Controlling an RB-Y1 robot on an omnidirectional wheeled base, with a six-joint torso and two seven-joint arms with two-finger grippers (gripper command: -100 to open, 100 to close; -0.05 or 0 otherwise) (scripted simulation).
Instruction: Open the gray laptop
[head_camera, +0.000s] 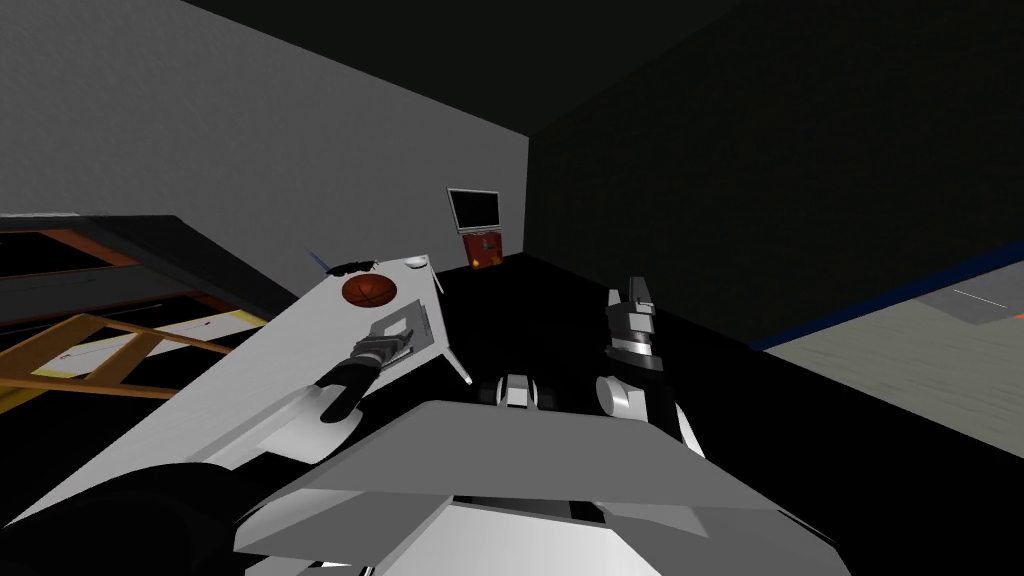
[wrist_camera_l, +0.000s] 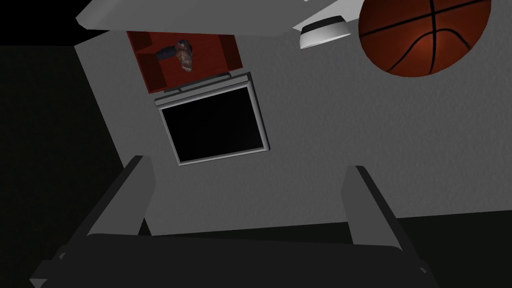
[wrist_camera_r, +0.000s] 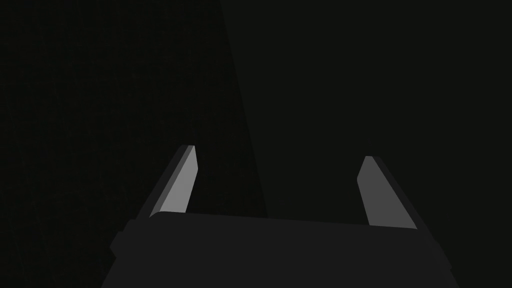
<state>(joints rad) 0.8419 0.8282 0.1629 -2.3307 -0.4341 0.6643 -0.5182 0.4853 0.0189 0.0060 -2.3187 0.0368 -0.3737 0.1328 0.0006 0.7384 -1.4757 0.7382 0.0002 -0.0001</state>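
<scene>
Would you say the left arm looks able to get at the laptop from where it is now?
Probably yes: the left gripper, open, is right at the near edge of the laptop on the table. Nothing seems to lie between them, and the basketball sits beyond.

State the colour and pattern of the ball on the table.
The ball is reddish-brown with thin black curved lines; the left wrist view shows it best.

A grey wall (head_camera: 250, 130) meets a darker wall (head_camera: 800, 150) at the far corner, where a red cabinet (head_camera: 482, 250) stands below a dark screen (head_camera: 474, 208). A long white bench (head_camera: 250, 370) runs along the grey wall.
</scene>
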